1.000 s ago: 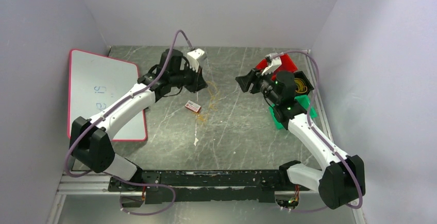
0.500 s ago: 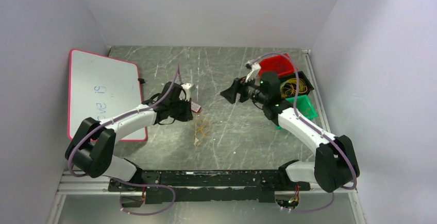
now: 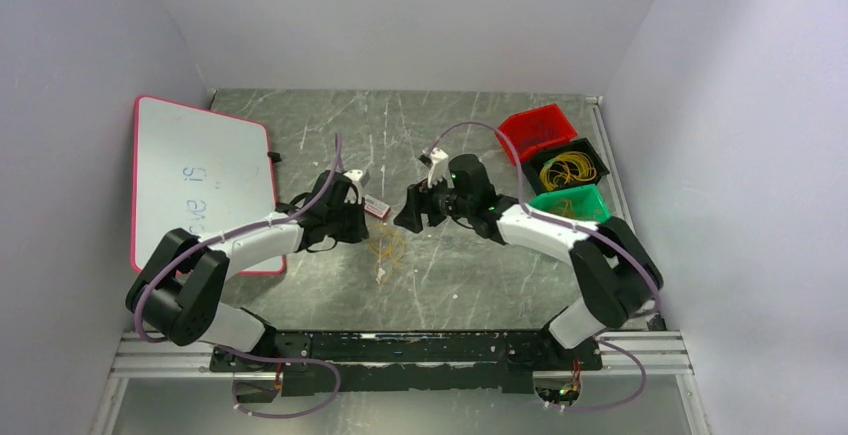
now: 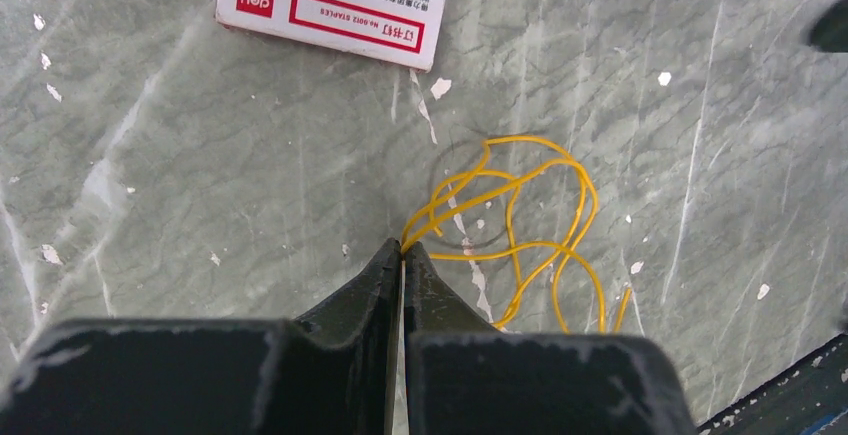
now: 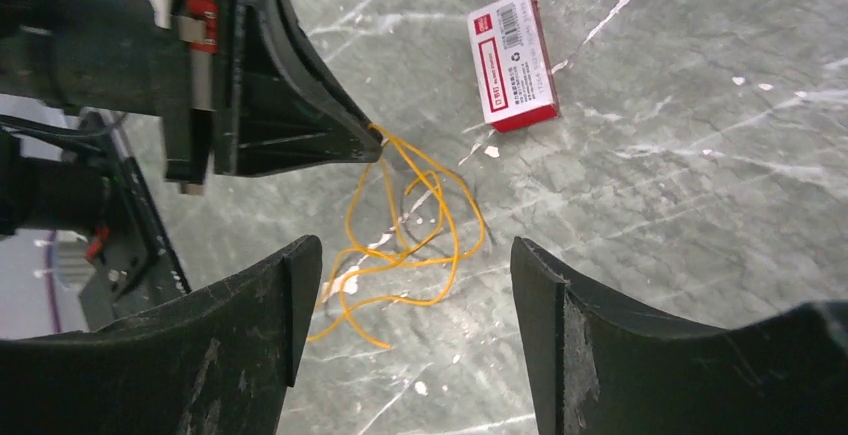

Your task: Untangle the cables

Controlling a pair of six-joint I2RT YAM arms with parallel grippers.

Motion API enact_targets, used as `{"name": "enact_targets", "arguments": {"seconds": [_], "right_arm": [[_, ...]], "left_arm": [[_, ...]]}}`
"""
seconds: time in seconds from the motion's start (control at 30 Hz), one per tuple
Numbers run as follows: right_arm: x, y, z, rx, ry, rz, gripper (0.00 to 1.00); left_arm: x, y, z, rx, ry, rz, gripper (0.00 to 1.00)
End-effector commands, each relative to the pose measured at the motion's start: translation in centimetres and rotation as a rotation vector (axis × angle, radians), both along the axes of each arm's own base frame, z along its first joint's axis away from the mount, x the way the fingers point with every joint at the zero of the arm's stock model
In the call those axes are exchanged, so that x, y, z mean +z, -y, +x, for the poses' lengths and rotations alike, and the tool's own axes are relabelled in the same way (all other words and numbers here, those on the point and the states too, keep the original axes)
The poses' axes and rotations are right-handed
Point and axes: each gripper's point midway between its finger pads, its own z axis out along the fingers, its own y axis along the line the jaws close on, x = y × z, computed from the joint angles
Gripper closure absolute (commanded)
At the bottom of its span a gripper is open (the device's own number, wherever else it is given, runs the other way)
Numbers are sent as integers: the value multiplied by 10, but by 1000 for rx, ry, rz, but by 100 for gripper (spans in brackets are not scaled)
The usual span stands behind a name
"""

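Observation:
A loose tangle of thin yellow-orange cables [image 3: 386, 245] lies on the grey table near its middle; it also shows in the left wrist view [image 4: 530, 225] and the right wrist view [image 5: 410, 230]. My left gripper [image 4: 403, 246] is shut on the cables at the tangle's left edge, low at the table; it shows from above [image 3: 362, 225]. My right gripper [image 5: 415, 255] is open and empty, hovering over the tangle from the right; it shows from above [image 3: 408, 217]. The left fingers [image 5: 300, 120] show in the right wrist view.
A small red and white staples box [image 3: 375, 207] lies just behind the tangle. A whiteboard [image 3: 195, 180] lies at the left. Red [image 3: 540, 127], black [image 3: 570, 168] and green [image 3: 570, 205] bins stand at the right; the black one holds more yellow cables.
My right arm has swung left from the bins to just over the tangle, jaws open. My left arm came down from the back to the table and holds the cables there.

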Motion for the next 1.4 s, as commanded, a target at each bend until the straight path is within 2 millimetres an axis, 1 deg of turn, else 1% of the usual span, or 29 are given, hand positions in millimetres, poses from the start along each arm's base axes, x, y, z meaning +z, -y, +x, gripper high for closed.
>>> {"name": "enact_targets", "arguments": {"seconds": [0.0,0.17,0.23,0.27,0.3,0.47,0.53,0.8,0.87,1.1,1.37], "right_arm": [[-8,-22,0,179,102,-36,29],[-16,-36,5,281,168,-42,33],[-26,-43,7,317,138,-51,36],[-34,-45,6,334,115,-60,38],[-32,-51,9,350,117,-54,39],[-53,-59,5,404,90,-78,41],[-61,-61,2,423,82,-86,41],[-82,-62,5,417,52,-100,41],[-86,-61,6,404,54,-106,39],[-92,-58,13,374,78,-132,36],[-99,-64,16,391,74,-123,36]], "left_arm": [[-4,-2,4,20,22,2,93],[-9,0,1,3,10,0,93],[-11,-1,1,3,7,5,93],[-13,-2,1,4,4,10,93],[-13,-2,1,5,4,11,93],[-15,-2,-1,2,0,11,93],[-15,-1,-1,-1,-3,8,93],[-12,0,0,-5,-1,2,93],[-13,0,-1,-4,-2,3,93],[-13,1,0,-32,3,8,93],[-15,1,0,-44,2,21,93]]}}
